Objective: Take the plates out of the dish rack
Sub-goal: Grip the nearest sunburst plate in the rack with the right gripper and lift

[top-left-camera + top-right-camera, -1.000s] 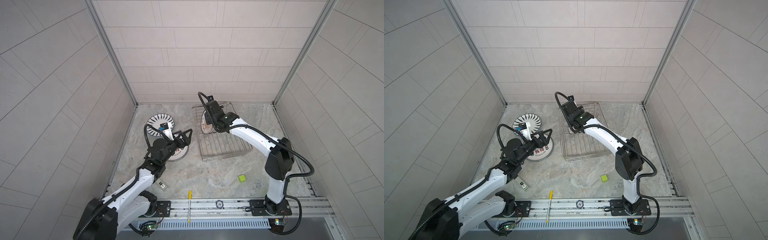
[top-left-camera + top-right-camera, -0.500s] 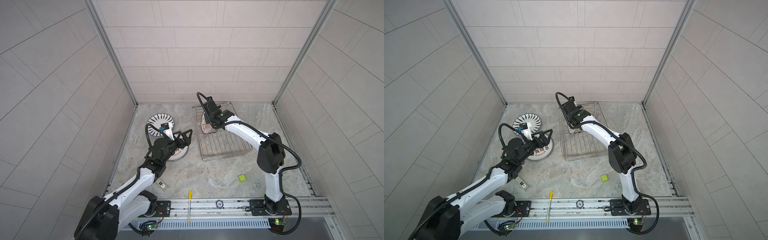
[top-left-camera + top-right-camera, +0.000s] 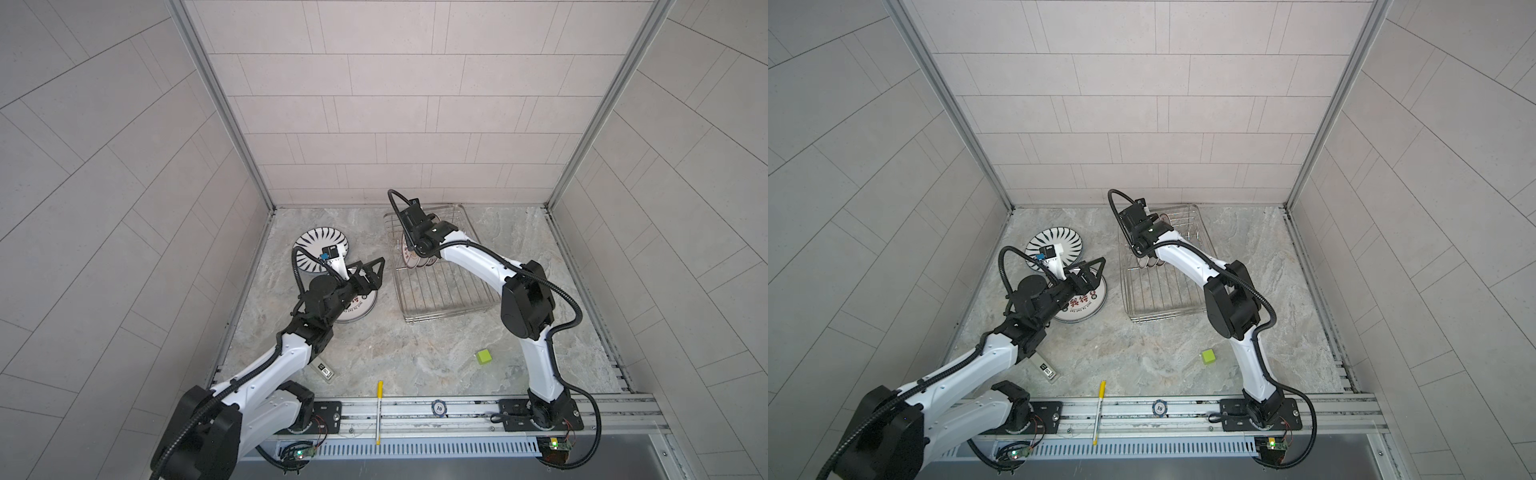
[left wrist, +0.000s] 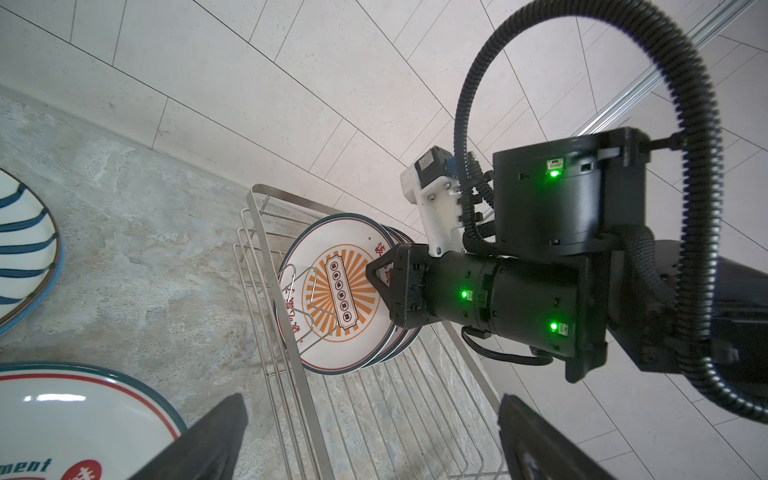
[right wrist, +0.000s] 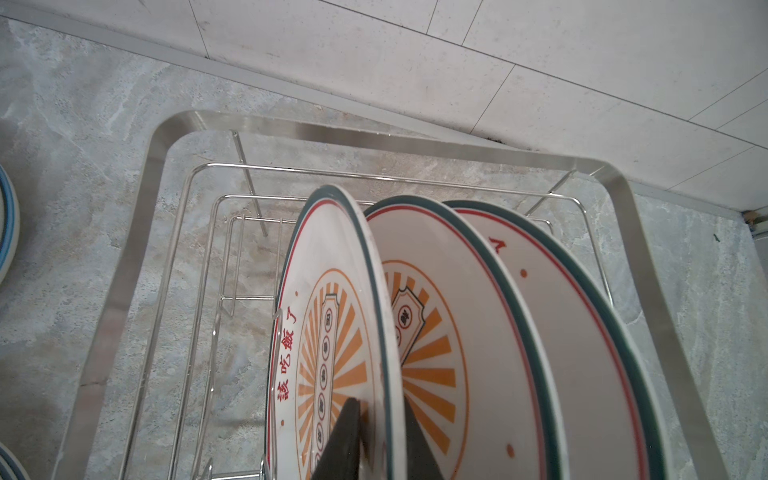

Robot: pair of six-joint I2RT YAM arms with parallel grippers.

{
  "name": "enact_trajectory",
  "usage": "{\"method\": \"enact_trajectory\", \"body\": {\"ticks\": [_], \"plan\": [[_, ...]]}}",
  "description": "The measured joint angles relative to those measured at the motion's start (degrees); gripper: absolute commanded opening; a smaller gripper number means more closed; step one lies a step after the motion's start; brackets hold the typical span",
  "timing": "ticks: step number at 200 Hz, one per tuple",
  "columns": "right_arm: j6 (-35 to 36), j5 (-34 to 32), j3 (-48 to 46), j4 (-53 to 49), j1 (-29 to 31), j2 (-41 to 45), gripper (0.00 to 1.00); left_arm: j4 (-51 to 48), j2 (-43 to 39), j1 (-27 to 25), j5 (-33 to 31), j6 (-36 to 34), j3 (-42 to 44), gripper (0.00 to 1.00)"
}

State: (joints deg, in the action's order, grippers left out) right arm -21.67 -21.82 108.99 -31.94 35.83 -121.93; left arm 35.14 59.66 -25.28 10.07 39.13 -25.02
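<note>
right gripper (image 5: 376, 436) has clamped the rim of the front plate (image 5: 332, 291), standing on edge in the dish rack (image 5: 133, 232), face leftward. two plates (image 5: 457, 316) crowd behind; left gripper (image 3: 379, 272) gapes.
</note>
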Motion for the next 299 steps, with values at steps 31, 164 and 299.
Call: {"method": "enact_trajectory", "body": {"ticks": [31,164,299], "plan": [[-1.09,0.13,0.31,0.5,0.11,0.0,0.11,2.27,0.55,0.0,-0.2,0.44,1.07,1.0],[-2.01,-5.29,-4.83,1.88,2.36,4.74,0.07,5.46,-0.48,0.0,-1.84,0.37,3.85,1.0],[1.6,-9.2,-24.0,6.97,4.04,32.35,0.05,8.59,-0.79,0.0,-0.76,0.02,3.85,1.0]]}}
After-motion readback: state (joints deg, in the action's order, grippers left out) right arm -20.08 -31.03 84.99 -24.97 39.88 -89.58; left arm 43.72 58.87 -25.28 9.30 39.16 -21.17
